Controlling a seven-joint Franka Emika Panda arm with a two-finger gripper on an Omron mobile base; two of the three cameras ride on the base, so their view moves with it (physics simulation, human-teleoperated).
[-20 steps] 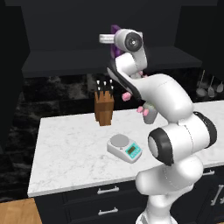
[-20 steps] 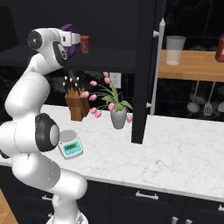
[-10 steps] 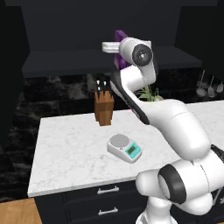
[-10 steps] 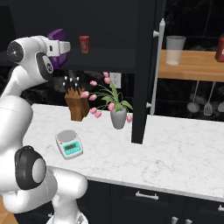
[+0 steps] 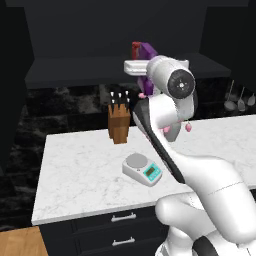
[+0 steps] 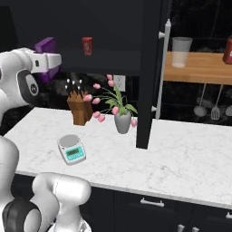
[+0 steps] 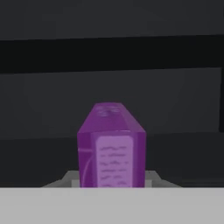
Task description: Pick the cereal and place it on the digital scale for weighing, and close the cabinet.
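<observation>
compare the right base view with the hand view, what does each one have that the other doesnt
The right base view alone takes in the worktop: the digital scale with its teal display, the knife block, the vase of pink flowers, the small red can on the cabinet shelf, and the cabinet door standing open.

The hand view alone gives a close look at the narrow printed side of the cereal, upright and centred just ahead of the end effector.

Both show the purple cereal box against the dark cabinet interior.
</observation>
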